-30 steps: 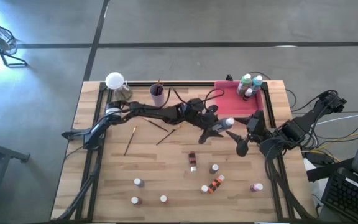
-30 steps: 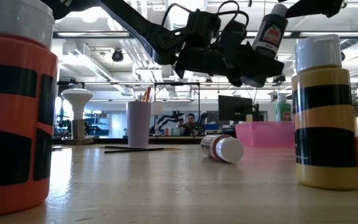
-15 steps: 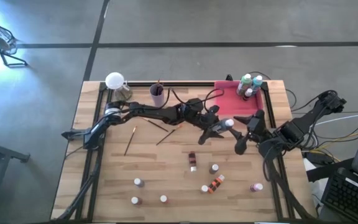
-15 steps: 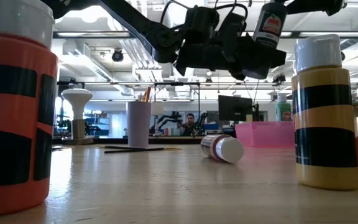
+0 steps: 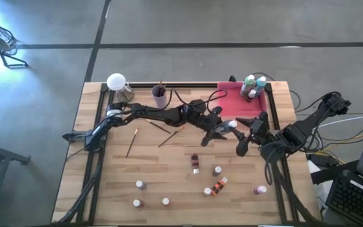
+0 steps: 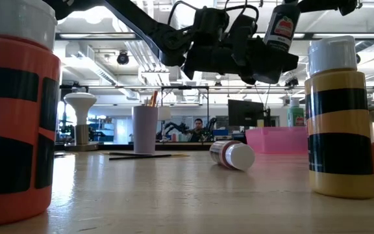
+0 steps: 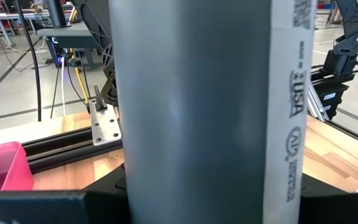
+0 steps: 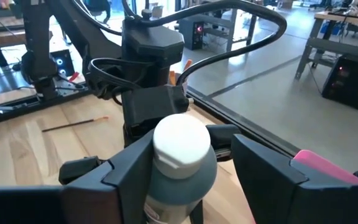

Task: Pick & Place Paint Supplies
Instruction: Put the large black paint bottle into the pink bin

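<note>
A dark grey paint bottle (image 6: 280, 29) with a white cap (image 5: 232, 125) hangs in the air over the middle right of the table. My left gripper (image 5: 219, 130) is shut on it and reaches in from the table's left. The bottle fills the left wrist view (image 7: 191, 106). My right gripper (image 8: 182, 171) is open, with one finger on either side of the bottle just below the cap (image 8: 180, 142). Several other small bottles (image 5: 217, 170) stand or lie on the near half of the table. My left gripper pinches the bottle's lower body (image 6: 273, 47) between its two fingers, which come roughly level from the table's left and lie across it. The bottle is lifted clear, nearly upright, its cap end tilted up toward my right gripper. My right gripper has one finger (image 8: 129, 165) close against the bottle's shoulder; I cannot tell whether it touches. The other finger (image 8: 266, 171) stands apart from the bottle.
A pink tray (image 5: 237, 104) at the far right holds a few bottles (image 5: 254, 85). A lilac cup (image 5: 160, 96) with brushes stands at the far edge. Thin brushes (image 5: 131, 142) lie on the left half. A white lamp-like object (image 5: 116, 82) stands at the far left corner.
In the low view my left gripper has tipped up a little, and the bottle now sits slightly higher and more upright. My right gripper has stayed at the cap end and has turned slightly.
</note>
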Robot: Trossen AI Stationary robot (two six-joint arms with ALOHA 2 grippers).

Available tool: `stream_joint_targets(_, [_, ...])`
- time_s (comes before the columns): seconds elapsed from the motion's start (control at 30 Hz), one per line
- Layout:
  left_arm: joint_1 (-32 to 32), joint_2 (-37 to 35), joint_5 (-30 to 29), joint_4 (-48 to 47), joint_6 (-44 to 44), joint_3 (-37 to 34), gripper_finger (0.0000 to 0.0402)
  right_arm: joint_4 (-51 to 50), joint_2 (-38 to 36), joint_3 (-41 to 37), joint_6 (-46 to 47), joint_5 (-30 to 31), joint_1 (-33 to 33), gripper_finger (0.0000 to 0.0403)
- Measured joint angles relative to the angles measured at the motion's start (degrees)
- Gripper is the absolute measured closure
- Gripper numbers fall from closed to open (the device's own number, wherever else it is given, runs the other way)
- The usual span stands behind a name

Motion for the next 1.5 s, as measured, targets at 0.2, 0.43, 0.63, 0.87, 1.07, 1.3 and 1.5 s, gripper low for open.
stream_joint_targets(0.2, [-0.02,0.0,-0.01,0.02,-0.01,0.0,0.0207,0.34,0.0,0.0,0.19,0.0,0.0,0.0207])
stream_joint_targets(0.43, [-0.02,0.0,0.01,0.06,0.17,0.0,0.0207,1.0,0.0,0.0,0.19,0.0,0.0,0.0223])
stream_joint_targets(0.63, [-0.02,0.0,-0.03,-0.2,0.2,0.0,0.0207,1.36,0.0,-0.6,0.26,0.0,-0.28,0.0231])
stream_joint_targets(0.87, [0.02,0.01,-0.16,-0.18,0.14,0.0,0.0207,1.68,0.0,-1.01,0.28,0.0,-1.53,0.0221])
stream_joint_targets(1.07, [0.02,0.0,-0.09,-0.09,0.21,0.0,0.0207,1.64,0.0,-1.05,0.29,0.01,-1.61,0.0202])
stream_joint_targets(1.3, [0.0,0.0,0.01,-0.02,0.23,0.0,0.0207,1.64,0.0,-1.05,0.28,0.02,-1.64,0.02])
stream_joint_targets(1.5, [0.0,0.0,-0.1,-0.03,0.14,0.0,0.0207,1.66,0.0,-1.05,0.26,-0.04,-1.66,0.0225])
